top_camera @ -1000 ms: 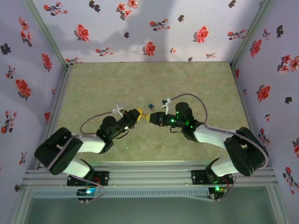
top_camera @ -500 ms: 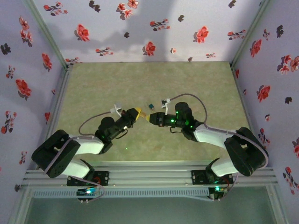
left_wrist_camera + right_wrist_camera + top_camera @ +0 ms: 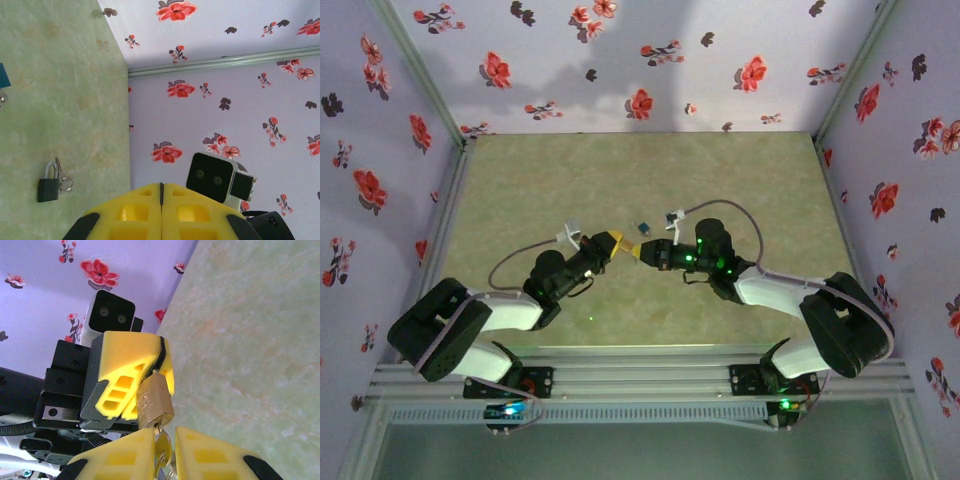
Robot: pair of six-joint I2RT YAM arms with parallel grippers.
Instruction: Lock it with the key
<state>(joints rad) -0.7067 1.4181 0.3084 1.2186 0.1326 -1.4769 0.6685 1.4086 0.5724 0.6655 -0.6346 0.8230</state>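
— Where is the brass padlock [image 3: 154, 402]?
— It is over the middle of the counter [image 3: 740, 180], where the two arms meet. The left gripper [image 3: 611, 240] has its yellow fingers [image 3: 125, 360] pressed together on the padlock's top end, and the body sticks out toward the right arm. The shackle is hidden between them, so I cannot tell whether it is shut.
— And the key [image 3: 161, 444]?
— It sits in the keyway at the body's free end. The right gripper [image 3: 638, 252] is closing on the key's head, its fingers [image 3: 125, 452] still a little apart around it.
— What differs from a second ago?
— Very little. The left arm's shoulder has settled slightly toward the left edge, and the cable clip on its wrist has shifted the same way. Its yellow tip sits a touch farther from the near edge. I see no change from half a second ago. The right arm has stayed put.
— Is anything else on the counter?
— A black padlock [image 3: 48, 186] lies flat there with a key ring at its shackle, touching neither gripper.
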